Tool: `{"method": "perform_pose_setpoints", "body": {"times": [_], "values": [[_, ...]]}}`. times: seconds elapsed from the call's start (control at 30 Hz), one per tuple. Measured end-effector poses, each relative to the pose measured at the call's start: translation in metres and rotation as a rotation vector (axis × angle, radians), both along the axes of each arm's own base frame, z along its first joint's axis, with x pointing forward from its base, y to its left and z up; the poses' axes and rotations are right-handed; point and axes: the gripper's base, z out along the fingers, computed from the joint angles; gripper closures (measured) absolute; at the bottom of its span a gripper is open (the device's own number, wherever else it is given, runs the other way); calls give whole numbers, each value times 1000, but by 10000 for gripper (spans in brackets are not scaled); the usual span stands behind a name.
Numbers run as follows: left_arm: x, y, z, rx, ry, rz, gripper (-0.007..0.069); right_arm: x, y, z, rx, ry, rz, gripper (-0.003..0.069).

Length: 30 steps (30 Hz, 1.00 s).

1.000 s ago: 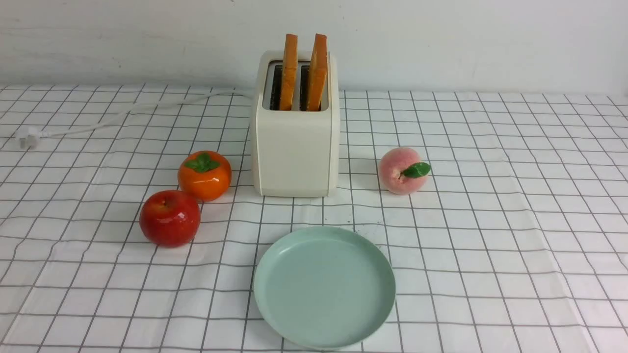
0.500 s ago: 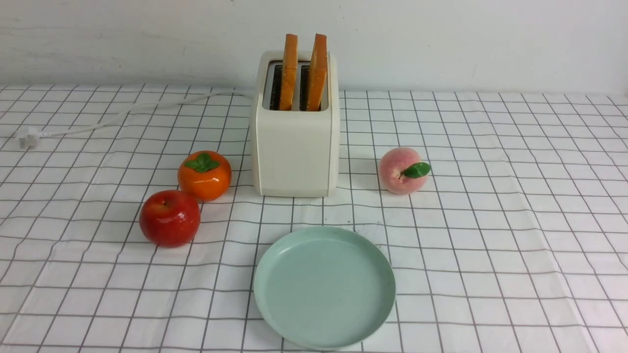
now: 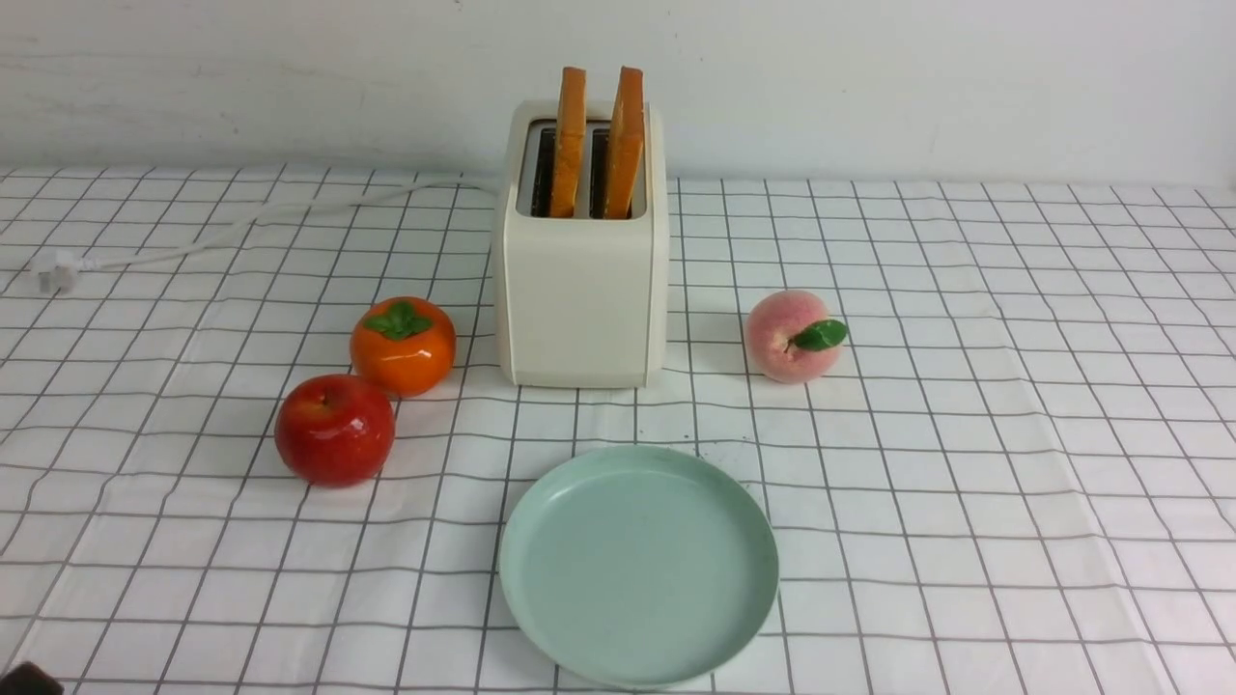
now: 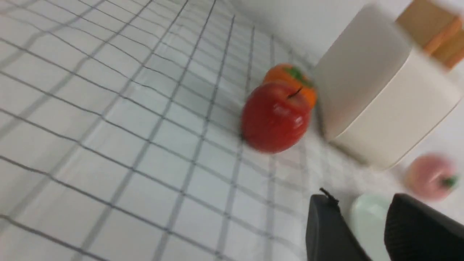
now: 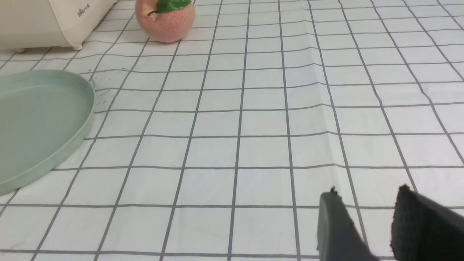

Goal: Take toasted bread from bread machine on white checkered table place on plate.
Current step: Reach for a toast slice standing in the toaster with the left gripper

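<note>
Since the earlier frame, only a dark shape [image 3: 24, 681] has entered the front view's lower left corner; all items are unchanged. Two toasted bread slices [image 3: 570, 135], square with orange-brown crust, stand upright in the slots of the boxy, round-edged cream bread machine [image 3: 579, 299]. The smooth round mint plate [image 3: 637, 569] lies empty just in front of it on the white checkered surface [image 3: 966, 434]. A glossy red apple [image 3: 334, 430] and an orange fruit [image 3: 402, 345] sit left of the machine, and a matte peach [image 3: 792, 336] sits right of it. Bare cloth extends beyond the peach. Left end effector [image 4: 360, 206] and right end effector [image 5: 368, 195]: jaws parted, holding nothing.
</note>
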Motion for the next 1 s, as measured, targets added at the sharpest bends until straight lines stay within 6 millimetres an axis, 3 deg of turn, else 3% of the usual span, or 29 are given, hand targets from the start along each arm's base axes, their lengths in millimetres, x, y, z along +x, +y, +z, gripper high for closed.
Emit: {"method": "perform_pose_setpoints", "body": {"times": [0.1, 0.27, 0.37, 0.5, 0.63, 0.67, 0.8, 0.9, 1.0], "values": [[0, 1, 6, -239, -47, 22, 387, 0, 0, 0, 0, 0, 0, 418], [0, 3, 15, -334, -98, 37, 415, 0, 0, 0, 0, 0, 0, 418], [-2, -7, 48, -227, -32, -62, 527, 0, 0, 0, 0, 0, 0, 418], [13, -17, 90, 2, 243, -195, 638, 0, 0, 0, 0, 0, 0, 418], [44, -17, 111, 169, 521, -271, 638, 0, 0, 0, 0, 0, 0, 418], [68, -16, 113, 245, 652, -309, 638, 0, 0, 0, 0, 0, 0, 418], [115, -18, 115, 316, 787, -401, 638, 0, 0, 0, 0, 0, 0, 418], [153, -43, 119, 358, 784, -531, 638, 0, 0, 0, 0, 0, 0, 418], [177, -85, 139, 445, 673, -626, 638, 0, 0, 0, 0, 0, 0, 418]]}}
